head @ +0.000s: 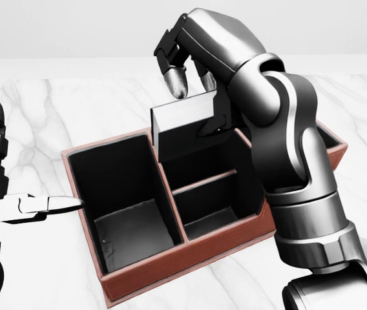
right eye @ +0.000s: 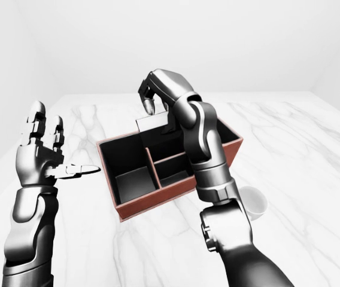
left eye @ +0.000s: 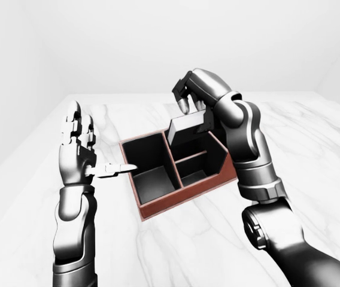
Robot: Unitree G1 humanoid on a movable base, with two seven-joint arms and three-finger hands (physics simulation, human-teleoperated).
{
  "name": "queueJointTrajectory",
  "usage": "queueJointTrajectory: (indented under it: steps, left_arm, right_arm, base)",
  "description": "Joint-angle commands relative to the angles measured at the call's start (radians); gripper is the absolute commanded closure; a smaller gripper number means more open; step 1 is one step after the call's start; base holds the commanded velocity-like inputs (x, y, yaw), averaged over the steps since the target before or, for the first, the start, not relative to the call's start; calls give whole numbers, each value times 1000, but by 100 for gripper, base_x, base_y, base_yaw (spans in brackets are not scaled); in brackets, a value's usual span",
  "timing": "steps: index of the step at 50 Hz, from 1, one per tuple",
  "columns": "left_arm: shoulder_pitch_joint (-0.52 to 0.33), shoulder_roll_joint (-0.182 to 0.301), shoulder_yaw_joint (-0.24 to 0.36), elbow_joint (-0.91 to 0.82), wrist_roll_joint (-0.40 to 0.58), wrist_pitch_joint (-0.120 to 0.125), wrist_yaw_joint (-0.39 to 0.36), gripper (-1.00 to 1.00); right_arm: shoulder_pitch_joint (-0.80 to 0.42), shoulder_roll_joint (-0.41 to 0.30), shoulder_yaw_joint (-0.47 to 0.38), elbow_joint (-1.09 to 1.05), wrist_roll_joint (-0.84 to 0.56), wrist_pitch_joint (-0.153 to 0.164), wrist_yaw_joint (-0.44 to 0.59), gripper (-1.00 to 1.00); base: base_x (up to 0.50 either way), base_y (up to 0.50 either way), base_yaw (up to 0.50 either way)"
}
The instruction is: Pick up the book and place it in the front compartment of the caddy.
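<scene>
The right hand (head: pixel 193 81) has its fingers (head: pixel 178 84) closed on the grey, white-edged book (head: pixel 185 126), held tilted over the upper middle compartment of the red-brown, black-lined caddy (head: pixel 170 258). At nine o'clock in the head view, the left hand (left eye: pixel 79 149) hovers over the white marble counter (head: pixel 41 116), fingers spread, one reaching just beside the caddy's left wall.

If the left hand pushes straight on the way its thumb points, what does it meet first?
Most likely the caddy: the left hand is open, its thumb aimed at the rim of the large left compartment, just short of it. Depth is unclear, so it could pass over the rim.

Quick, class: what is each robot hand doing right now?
Left hand: open, holding nothing.
Right hand: closed on the book above the caddy.
</scene>
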Motion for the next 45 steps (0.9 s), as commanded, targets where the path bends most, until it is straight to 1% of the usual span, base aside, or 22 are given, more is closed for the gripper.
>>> queueJointTrajectory:
  steps: [1, 15, 23, 27, 38, 45]
  left_arm:
    - [-1, 0, 0, -1, -1, 0, 1, -100]
    - [0, 0, -2, 1, 1, 0, 1, -100]
    - [0, -1, -3, 2, 2, 0, 2, -100]
    - [-1, -1, -2, 6, 2, 0, 1, -100]
    - [-1, -1, -1, 8, 2, 0, 1, -100]
    - [0, 0, -1, 7, 2, 0, 2, -100]
  right_arm:
    - [-20, 0, -9, 38, -2, 0, -42, 100]
    - [-44, -19, -18, 115, 21, 0, -81, 100]
    - [-61, -32, -23, 110, 30, 0, -70, 100]
    - [-67, -37, -26, 133, 36, 0, -83, 100]
    - [-64, -30, -21, 158, 49, 0, -99, 100]
    - [-75, -28, -24, 234, 69, 0, -142, 100]
  base:
    - [0, 0, 0]
    - [0, 0, 0]
    - [0, 0, 0]
    - [0, 0, 0]
    - [0, 0, 0]
    - [0, 0, 0]
